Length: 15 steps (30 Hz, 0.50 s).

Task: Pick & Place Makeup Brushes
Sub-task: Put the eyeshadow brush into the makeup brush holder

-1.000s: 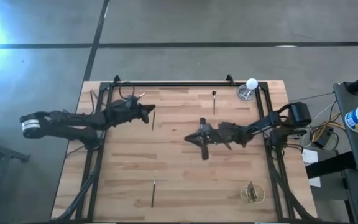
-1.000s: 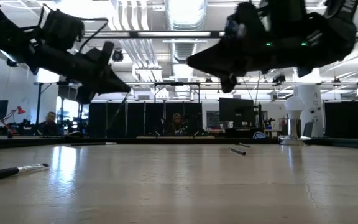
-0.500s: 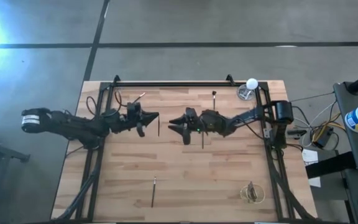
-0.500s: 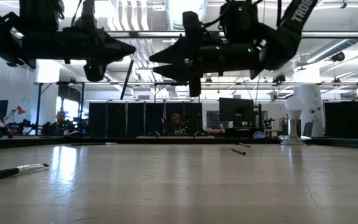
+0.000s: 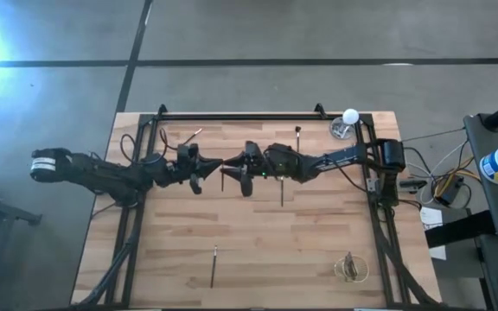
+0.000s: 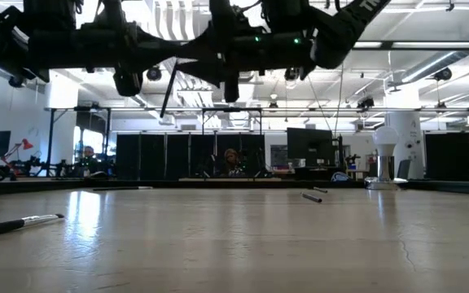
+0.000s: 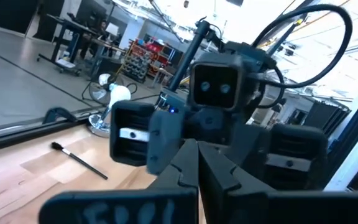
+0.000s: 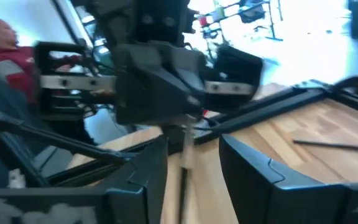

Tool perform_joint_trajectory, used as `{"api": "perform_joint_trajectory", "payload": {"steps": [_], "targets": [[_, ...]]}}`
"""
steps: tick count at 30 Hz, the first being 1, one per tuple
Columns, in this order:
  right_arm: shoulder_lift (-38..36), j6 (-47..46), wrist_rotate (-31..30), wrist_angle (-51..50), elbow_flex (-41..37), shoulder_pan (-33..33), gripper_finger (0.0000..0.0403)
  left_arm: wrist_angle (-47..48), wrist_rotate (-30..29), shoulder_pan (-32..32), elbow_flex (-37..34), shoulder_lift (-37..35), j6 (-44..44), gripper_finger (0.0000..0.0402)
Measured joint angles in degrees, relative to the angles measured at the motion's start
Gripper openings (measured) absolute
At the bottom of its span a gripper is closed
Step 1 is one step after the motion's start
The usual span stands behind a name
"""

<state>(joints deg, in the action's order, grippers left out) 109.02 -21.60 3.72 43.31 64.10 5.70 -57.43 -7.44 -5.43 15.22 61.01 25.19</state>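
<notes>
Meeting above the upper middle of the desk [image 5: 318, 250], the two arms face each other nose to nose in the high view. The left gripper [image 5: 207, 163] comes in from the frame's left and the right gripper [image 5: 234, 169] from the right, with a makeup brush [image 5: 222, 173] hanging between them as a thin dark stick. In the low view that brush [image 6: 168, 88] slants down from the grippers, well above the desk surface.

The left jaws appear closed, by judgement on the upper end of this brush, though the contact itself is hidden. The right jaws stand apart in the right wrist view, with the brush [image 8: 183, 168] running down the gap between them. This reads as a hand-over from left to right that is not yet completed.

Brushes not yet collected, all lying on the desk:
- one near the upper left corner [image 5: 194, 134];
- one at upper centre [image 5: 297, 141];
- one just below the right arm [image 5: 282, 192];
- one at lower left of centre [image 5: 213, 265].

A small stand with a white ball [image 5: 345, 123] sits at the upper right, and a round wire holder [image 5: 351, 268] at the lower right. No brush is visibly placed in either. The task is judged to be at an early stage.
</notes>
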Motion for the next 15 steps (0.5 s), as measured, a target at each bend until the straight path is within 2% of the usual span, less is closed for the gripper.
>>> {"api": "perform_joint_trajectory", "payload": {"steps": [4, 11, 15], "targets": [[-0.05, 0.19, 0.22, 0.58, 0.35, -0.07, 0.0111, -0.06, 0.02, 0.13, 0.0, 0.0, 0.0, 0.0], [-0.05, 0.19, 0.34, 0.59, -0.15, -0.05, 0.0029, -0.96, 0.03, 0.59, 0.02, 0.0, -0.45, 0.0], [-0.05, 0.69, 1.18, 0.53, -0.2, -0.33, 0.0016, -1.04, 0.04, 0.81, 0.02, 0.0, -1.18, 0.0]]}}
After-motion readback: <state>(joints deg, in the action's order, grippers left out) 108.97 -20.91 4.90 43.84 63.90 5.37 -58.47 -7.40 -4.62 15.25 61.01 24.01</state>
